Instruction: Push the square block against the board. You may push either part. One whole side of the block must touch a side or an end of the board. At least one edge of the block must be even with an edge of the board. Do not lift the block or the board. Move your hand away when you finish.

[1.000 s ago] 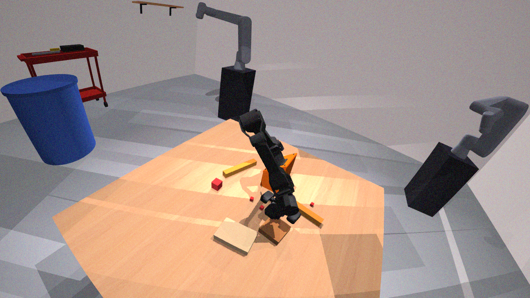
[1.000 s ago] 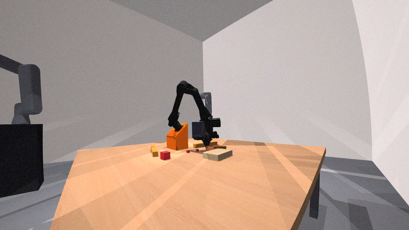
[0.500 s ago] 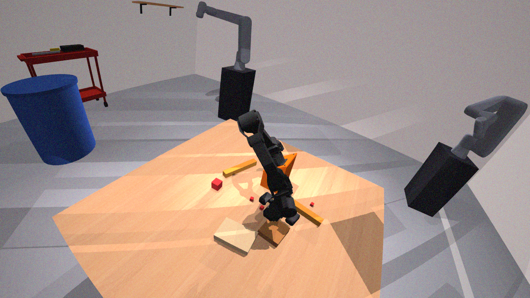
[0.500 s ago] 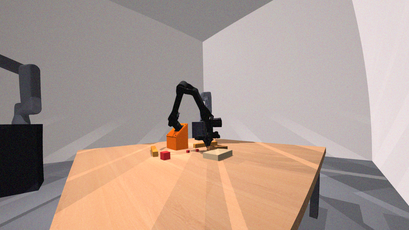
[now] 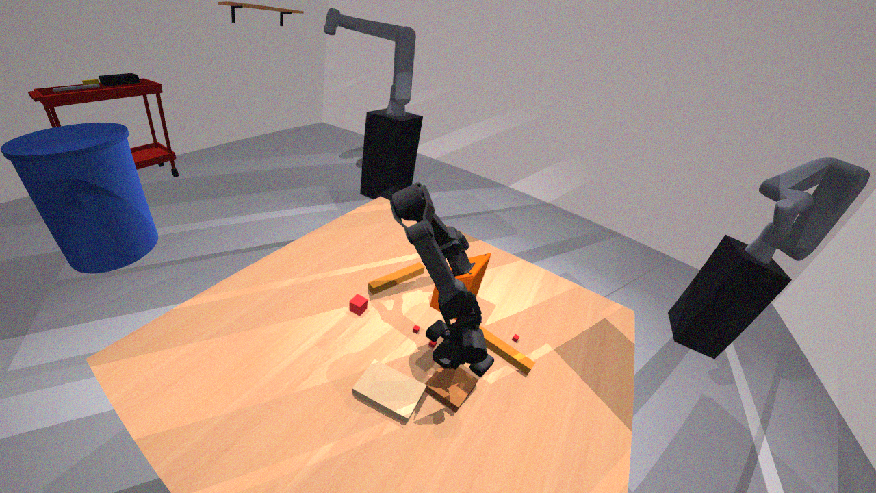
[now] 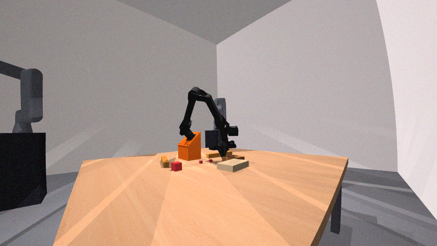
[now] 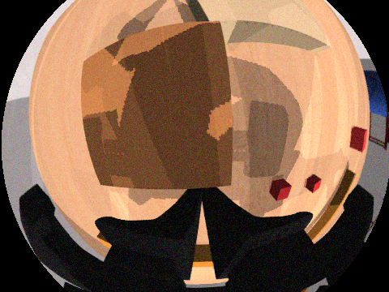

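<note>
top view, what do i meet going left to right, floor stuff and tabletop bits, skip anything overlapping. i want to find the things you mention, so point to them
blue round bin (image 5: 82, 202), red cube (image 5: 358, 305) (image 6: 176, 166) (image 7: 358, 139), cream rectangular board (image 5: 389, 389) (image 6: 233, 164) (image 7: 267, 14), brown square block (image 5: 452, 387) (image 6: 239, 157) (image 7: 178, 109), small red cube by the right-hand yellow bar (image 5: 515, 337), black pedestal under the right-hand grey arm (image 5: 723, 300)

The arm (image 5: 438, 260) (image 6: 198, 96) arches up from its base and bends down at the elbow. Its fingers (image 5: 454, 366) (image 6: 223, 156) point downward near the worktop, tips closed together with nothing between them.
</note>
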Robot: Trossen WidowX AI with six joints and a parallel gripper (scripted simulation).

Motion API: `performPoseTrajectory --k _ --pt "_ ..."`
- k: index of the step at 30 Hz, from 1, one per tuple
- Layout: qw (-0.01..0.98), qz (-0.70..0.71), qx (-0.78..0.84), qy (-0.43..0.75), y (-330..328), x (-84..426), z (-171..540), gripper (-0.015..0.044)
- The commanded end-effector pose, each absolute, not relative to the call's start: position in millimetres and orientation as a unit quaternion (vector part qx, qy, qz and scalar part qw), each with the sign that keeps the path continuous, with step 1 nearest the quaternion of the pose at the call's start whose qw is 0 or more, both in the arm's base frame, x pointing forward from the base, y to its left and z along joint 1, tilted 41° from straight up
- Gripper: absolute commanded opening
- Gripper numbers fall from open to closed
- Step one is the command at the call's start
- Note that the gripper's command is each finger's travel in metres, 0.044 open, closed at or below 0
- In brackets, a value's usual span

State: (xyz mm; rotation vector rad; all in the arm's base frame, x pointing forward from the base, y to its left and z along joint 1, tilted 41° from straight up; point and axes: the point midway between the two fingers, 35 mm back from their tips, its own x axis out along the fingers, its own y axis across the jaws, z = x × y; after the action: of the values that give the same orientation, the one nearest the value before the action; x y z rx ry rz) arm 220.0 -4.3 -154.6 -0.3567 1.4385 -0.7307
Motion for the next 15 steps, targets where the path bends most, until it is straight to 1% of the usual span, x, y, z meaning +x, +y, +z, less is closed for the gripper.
performPoseTrajectory --k 1,15 --pt "0.679 -0.326 -0.159 0.638 -5 226 -154 0.0000" --pt "0.680 -0.326 -0.159 0.638 -6 236 -154 0.0000"
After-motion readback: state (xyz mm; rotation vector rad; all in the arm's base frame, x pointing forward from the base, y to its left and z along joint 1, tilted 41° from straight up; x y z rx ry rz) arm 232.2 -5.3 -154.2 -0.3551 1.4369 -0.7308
